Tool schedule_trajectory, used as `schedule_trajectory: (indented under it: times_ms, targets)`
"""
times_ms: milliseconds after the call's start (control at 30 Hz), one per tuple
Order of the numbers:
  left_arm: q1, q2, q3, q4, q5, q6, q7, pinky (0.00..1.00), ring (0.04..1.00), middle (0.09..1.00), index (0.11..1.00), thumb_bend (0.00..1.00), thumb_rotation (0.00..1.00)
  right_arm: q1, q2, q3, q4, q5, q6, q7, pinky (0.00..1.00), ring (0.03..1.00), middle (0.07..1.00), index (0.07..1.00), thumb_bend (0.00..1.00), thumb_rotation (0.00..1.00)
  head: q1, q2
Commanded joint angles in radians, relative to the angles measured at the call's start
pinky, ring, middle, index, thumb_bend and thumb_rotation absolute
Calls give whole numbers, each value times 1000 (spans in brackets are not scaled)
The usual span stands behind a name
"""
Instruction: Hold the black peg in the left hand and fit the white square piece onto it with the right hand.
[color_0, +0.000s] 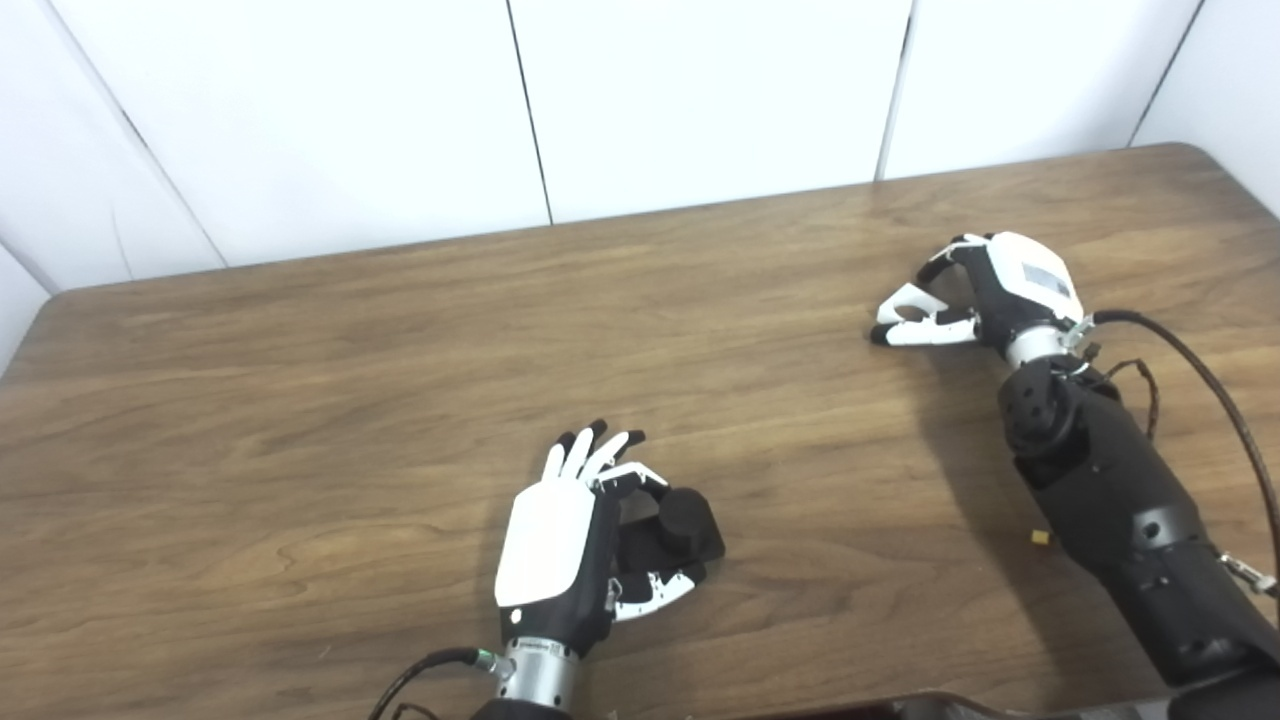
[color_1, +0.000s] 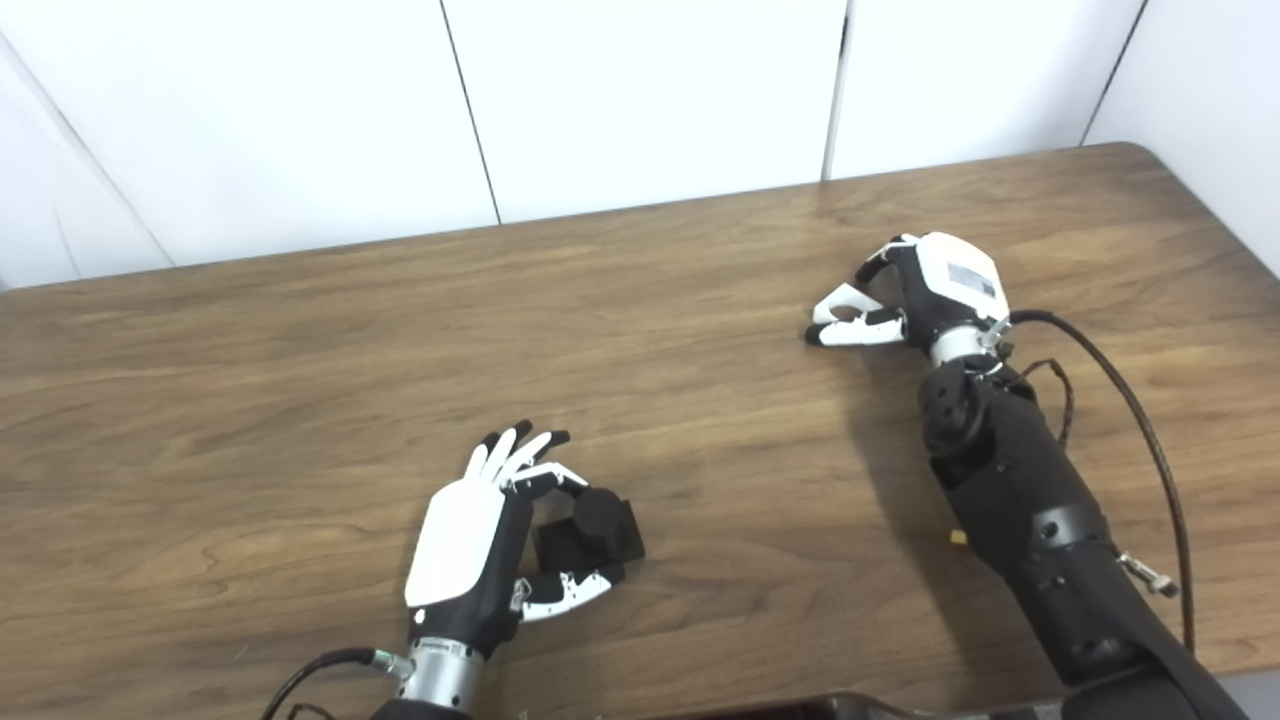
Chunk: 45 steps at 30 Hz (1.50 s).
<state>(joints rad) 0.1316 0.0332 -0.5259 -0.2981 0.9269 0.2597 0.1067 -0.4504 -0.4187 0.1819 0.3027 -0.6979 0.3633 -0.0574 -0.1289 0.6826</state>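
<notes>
The black peg, a round stub on a square base, is held in my left hand near the front middle. My left hand holds it from its left, with one curled finger over the stub, the thumb under the base's near edge, and the other fingers stretched out. My right hand rests low on the table at the right, its fingers curled toward the thumb. The white square piece is between that thumb and the curled fingers.
The wooden table runs to a white panelled wall at the back. A black cable loops beside my right forearm. A tiny yellow bit lies by that arm.
</notes>
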Motion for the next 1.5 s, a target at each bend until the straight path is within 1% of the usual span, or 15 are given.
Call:
schedule_trajectory:
  times_ms: [0, 67, 100, 133, 200, 733, 1133, 1167, 1200, 1233, 1300, 1467]
  targets:
    - [71, -17, 9, -2, 9, 9, 10, 1000, 975, 886, 490, 517, 78, -10, -24, -13, -11, 4, -32, -25, 857, 944, 878, 569, 852, 314, 0, 1]
    - [71, -17, 9, -3, 9, 10, 9, 1000, 975, 886, 490, 517, 78, -10, -24, -15, -10, 10, -42, -32, 856, 941, 874, 553, 838, 287, 0, 1]
    - [71, -17, 10, -2, 9, 9, 10, 1000, 976, 886, 490, 517, 77, -9, -24, -15, -8, 11, -49, -38, 857, 939, 872, 514, 653, 210, 0, 0]
    - [71, -16, 10, 0, 8, 7, 12, 1000, 976, 886, 490, 517, 77, -9, -23, -17, -8, 14, -54, -42, 858, 936, 868, 496, 567, 171, 0, 0]
    - [71, -15, 12, 2, 3, 4, 14, 1000, 977, 887, 490, 517, 77, -7, -21, -20, -8, 17, -60, -46, 861, 936, 866, 488, 534, 157, -2, -1]
    - [70, -17, 17, 2, -7, 2, 18, 1000, 979, 889, 489, 517, 74, 5, -22, -19, -29, 12, -65, -64, 842, 929, 861, 486, 524, 154, -9, -3]
    - [67, -17, 16, 5, -8, 2, 20, 1000, 980, 889, 490, 518, 75, 6, -23, -21, -34, 23, -58, -45, 834, 927, 861, 491, 522, 164, -6, -7]
    - [67, -17, 16, 6, -9, 1, 20, 1000, 981, 890, 490, 517, 76, 6, -23, -21, -36, 23, -56, -43, 832, 927, 862, 537, 690, 254, -6, -7]
    - [67, -17, 16, 7, -10, 1, 20, 1000, 982, 890, 490, 517, 76, 5, -23, -21, -37, 22, -55, -41, 830, 927, 863, 563, 777, 300, -5, -7]
    - [66, -17, 16, 9, -11, 0, 21, 1000, 981, 889, 490, 517, 76, 5, -23, -20, -39, 21, -54, -40, 825, 926, 863, 578, 821, 324, -5, -7]
    - [66, -17, 15, 11, -9, 1, 22, 1000, 980, 888, 490, 518, 75, 4, -24, -20, -40, 21, -54, -38, 821, 925, 864, 594, 861, 348, -4, -8]
    - [64, -21, 16, 22, -15, -5, 35, 1000, 979, 886, 489, 518, 74, 0, -22, -23, -60, 17, -42, -30, 816, 920, 865, 604, 892, 359, -3, -12]
